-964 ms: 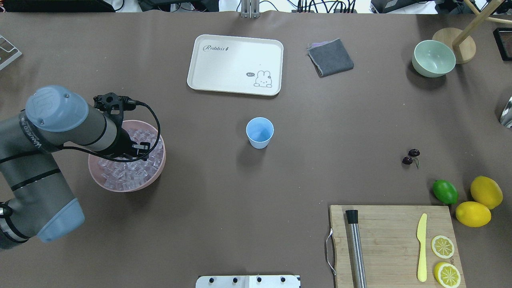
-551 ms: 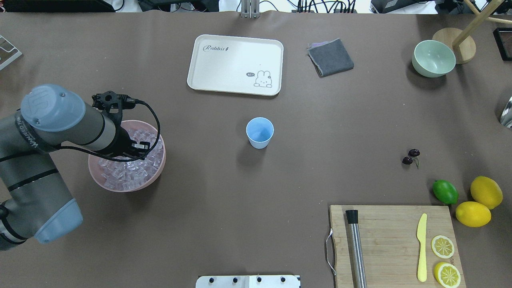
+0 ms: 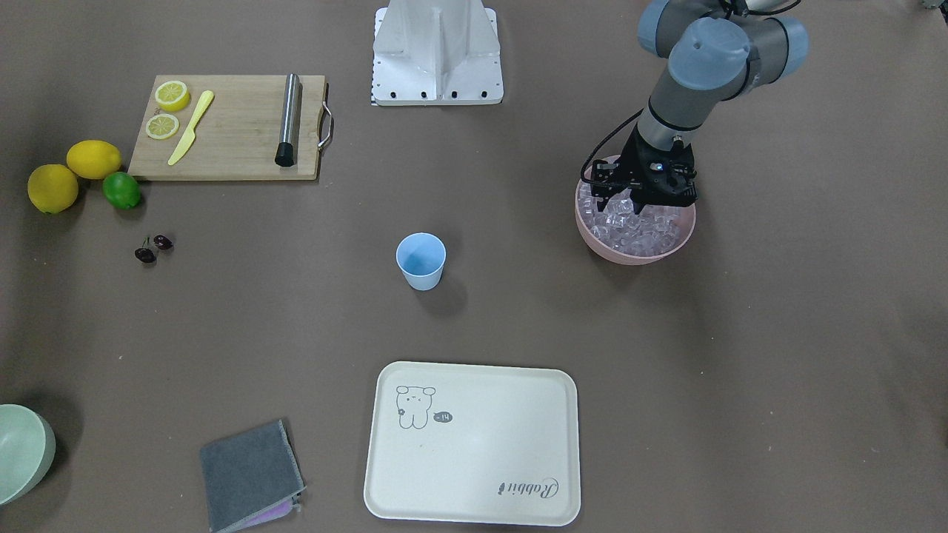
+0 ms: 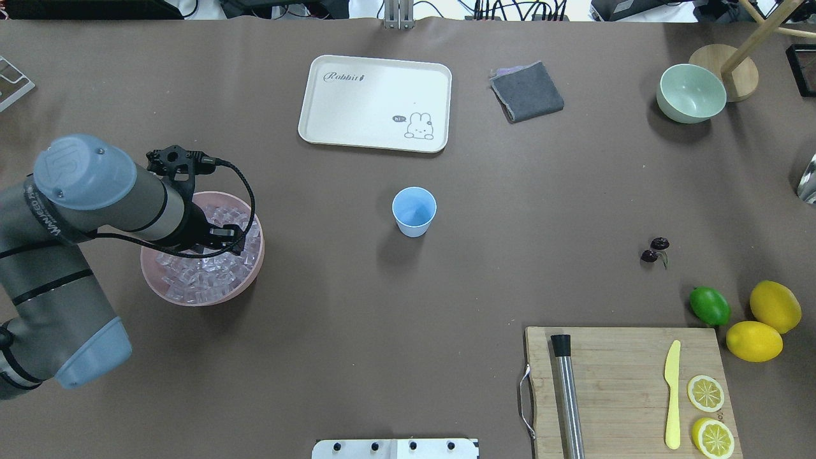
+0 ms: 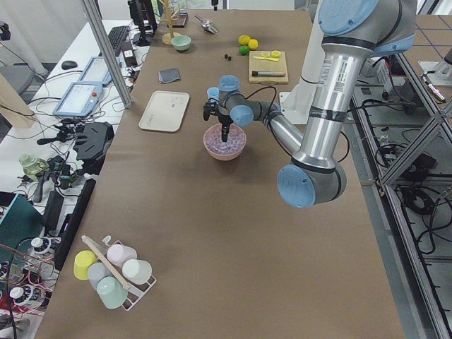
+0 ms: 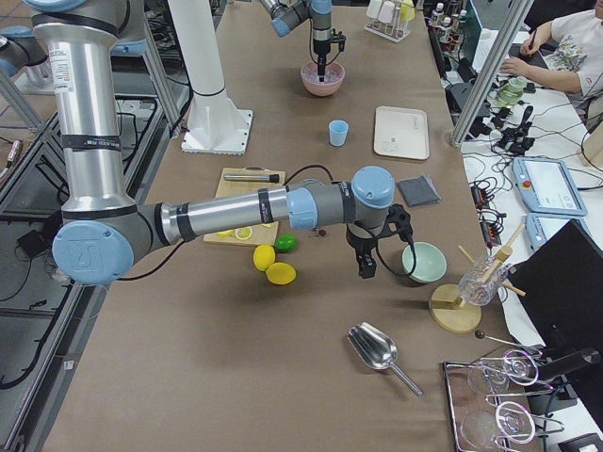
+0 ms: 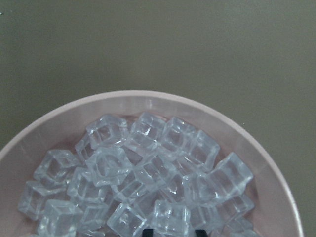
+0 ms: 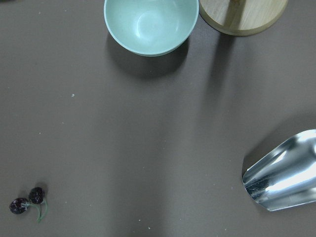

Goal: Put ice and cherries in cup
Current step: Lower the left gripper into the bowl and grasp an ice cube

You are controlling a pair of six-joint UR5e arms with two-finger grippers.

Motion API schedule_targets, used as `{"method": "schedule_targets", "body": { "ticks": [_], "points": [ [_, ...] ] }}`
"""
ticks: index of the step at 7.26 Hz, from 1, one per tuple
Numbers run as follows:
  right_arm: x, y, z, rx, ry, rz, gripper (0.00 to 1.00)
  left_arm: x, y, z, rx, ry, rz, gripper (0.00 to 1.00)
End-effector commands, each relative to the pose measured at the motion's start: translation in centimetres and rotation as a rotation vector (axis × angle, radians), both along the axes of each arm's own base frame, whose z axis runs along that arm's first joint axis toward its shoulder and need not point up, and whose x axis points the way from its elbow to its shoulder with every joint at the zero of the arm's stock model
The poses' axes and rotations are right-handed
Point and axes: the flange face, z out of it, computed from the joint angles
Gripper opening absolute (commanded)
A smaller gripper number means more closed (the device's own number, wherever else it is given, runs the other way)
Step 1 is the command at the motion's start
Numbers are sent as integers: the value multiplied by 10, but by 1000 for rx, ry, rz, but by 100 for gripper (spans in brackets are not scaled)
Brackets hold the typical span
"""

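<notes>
Brown desk: the left end effector [image 3: 641, 206] has shifted only slightly in the pink bowl [image 3: 637, 255], fingertips [image 7: 147, 233] flanking one cube of ice [image 7: 148, 173]; grip, I cannot tell. Cup [image 4: 414, 211] stands well apart and empty, cherries [image 4: 660, 243] untouched

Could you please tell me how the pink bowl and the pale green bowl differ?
The pink bowl is heaped with ice; the pale green bowl is empty. The pink bowl looks wider than the pale green bowl. The pink bowl sits on the robot's left with the left gripper over it; the pale green bowl sits on its right beside a wooden stand. Both are round and upright on the table.
</notes>
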Motion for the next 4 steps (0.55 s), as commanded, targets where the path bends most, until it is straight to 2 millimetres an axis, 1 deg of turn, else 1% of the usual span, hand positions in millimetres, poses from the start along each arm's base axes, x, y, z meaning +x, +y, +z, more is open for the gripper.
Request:
{"method": "schedule_targets", "body": {
  "ticks": [1,3,4],
  "points": [
    [0,1,0,1,0,-1,100,1,2,15,-16,-23,5,79],
    [0,0,-1,4,4,0,100,1,4,22,-24,-31,8,79],
    [0,0,-2,6,4,0,100,3,5,20,-38,-25,-4,79]
  ]
}}
